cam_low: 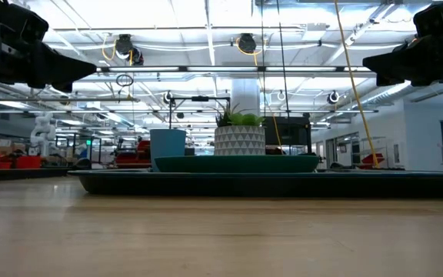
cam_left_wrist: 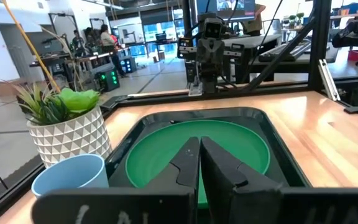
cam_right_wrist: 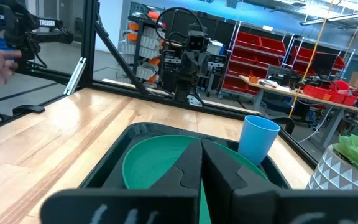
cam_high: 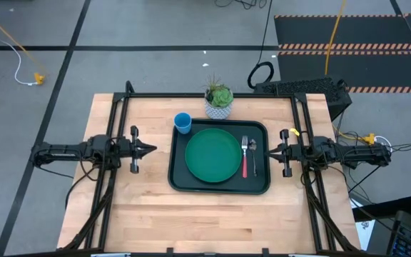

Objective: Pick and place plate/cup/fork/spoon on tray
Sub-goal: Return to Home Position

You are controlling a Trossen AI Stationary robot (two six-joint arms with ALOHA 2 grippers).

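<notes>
The dark tray lies in the middle of the table. The green plate lies flat in it. The red-handled fork and the silver spoon lie side by side in the tray, right of the plate. The blue cup stands upright in the tray's far left corner. My left gripper is shut and empty, left of the tray, raised above the table. My right gripper is shut and empty, right of the tray.
A potted green plant in a white patterned pot stands at the table's far edge, just behind the tray. Bare wood lies in front of the tray and on both sides under the arms.
</notes>
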